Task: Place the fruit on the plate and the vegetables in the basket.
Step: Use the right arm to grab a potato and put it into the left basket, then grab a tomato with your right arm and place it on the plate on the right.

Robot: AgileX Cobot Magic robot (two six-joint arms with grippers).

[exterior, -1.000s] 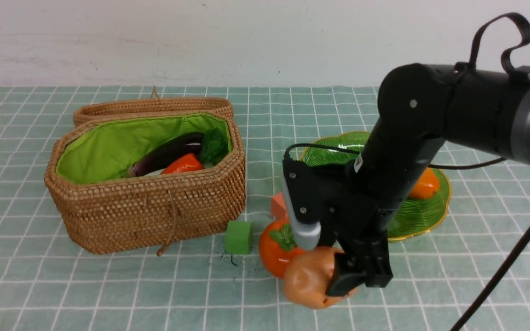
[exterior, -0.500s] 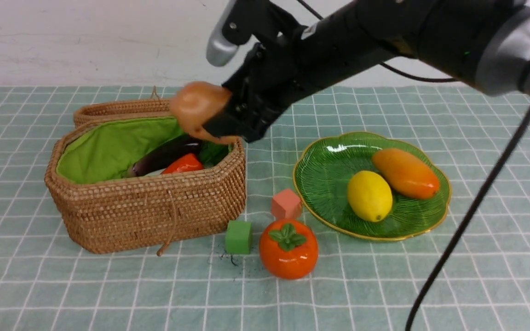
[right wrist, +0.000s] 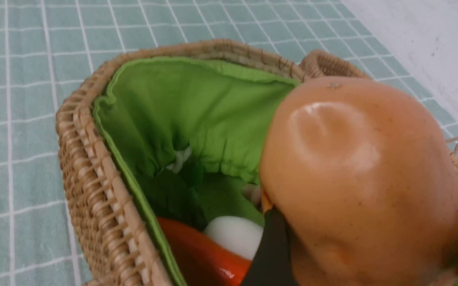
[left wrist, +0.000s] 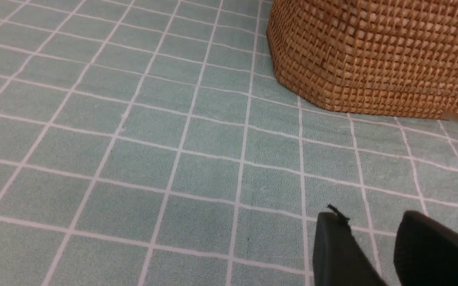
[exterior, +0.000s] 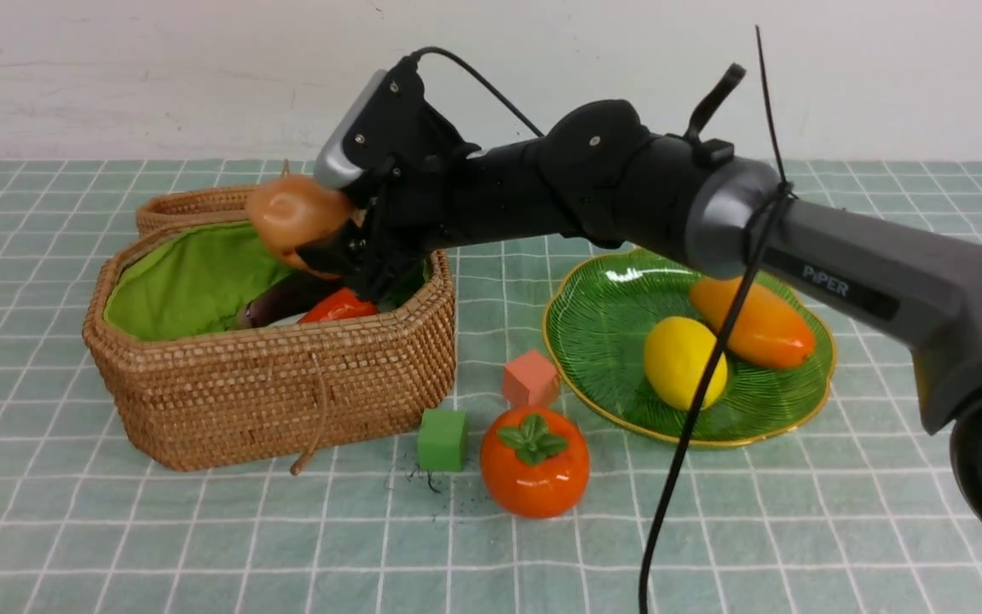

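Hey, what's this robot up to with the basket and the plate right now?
The right gripper holds the potato over the open basket, where the eggplant, carrot and radish lie. The lemon and mango sit on the plate; the persimmon waits on the cloth.

Basket: we see the octagonal woven wicker basket (exterior: 269,375) at left, its lid behind it.
In basket: purple eggplant (exterior: 282,300), red-orange carrot (exterior: 339,305).
Above basket: round tan potato (exterior: 295,217).
Plate: the scalloped green glass plate (exterior: 606,328) lies right of it.
On plate: yellow lemon (exterior: 683,362), orange-yellow mango (exterior: 755,322) behind.
Between, in front: salmon cube (exterior: 530,379), green cube (exterior: 442,439), round orange persimmon (exterior: 534,460).
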